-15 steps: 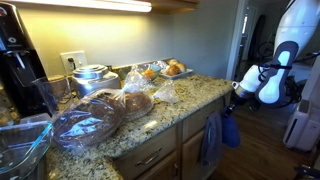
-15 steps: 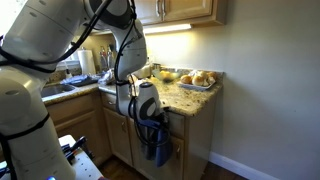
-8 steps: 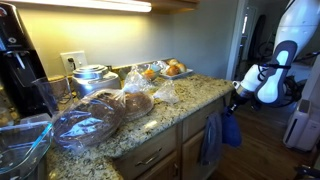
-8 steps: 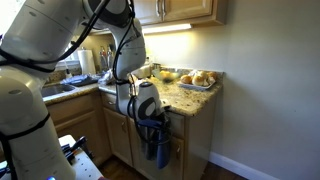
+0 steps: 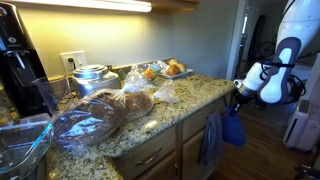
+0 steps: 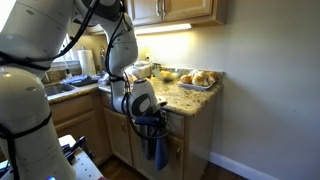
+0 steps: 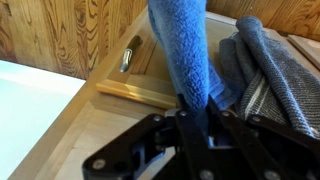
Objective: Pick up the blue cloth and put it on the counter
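Wrist view: gripper was clamped on the blue cloth, which hung free in front of the cabinet door, just beside a grey towel. In an exterior view the cloth hung below the surface. My call: lift clear of edge and towel, move over a bare patch away from the bagged food, then release.
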`<state>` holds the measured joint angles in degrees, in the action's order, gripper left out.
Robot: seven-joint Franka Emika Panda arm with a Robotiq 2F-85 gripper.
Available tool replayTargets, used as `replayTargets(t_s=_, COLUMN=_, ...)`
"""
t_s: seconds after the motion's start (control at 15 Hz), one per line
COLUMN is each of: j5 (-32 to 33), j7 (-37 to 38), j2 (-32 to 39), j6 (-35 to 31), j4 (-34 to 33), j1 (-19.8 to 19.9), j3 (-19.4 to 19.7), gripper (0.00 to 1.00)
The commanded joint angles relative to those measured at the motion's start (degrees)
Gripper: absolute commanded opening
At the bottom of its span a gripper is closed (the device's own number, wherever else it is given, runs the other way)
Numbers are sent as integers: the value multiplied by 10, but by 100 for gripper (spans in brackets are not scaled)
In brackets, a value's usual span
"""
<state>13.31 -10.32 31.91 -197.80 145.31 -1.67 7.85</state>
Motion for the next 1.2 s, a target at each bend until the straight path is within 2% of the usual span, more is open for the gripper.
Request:
replayTargets(t_s=0.0, j5=-24, j7=-37, j2=-59, j6=0, j4=56, j1=-38, j3=31, gripper=10)
replayTargets(t_s=0.27, j5=-18, j7=-47, j2=-87, j6=0, j4=55, j1=-31, j3=24, gripper=10)
replayTargets(t_s=1.13, j5=-68, j7=-90, j2=-165, j6=30, j4=115, j1=-104, j3=73, gripper=10)
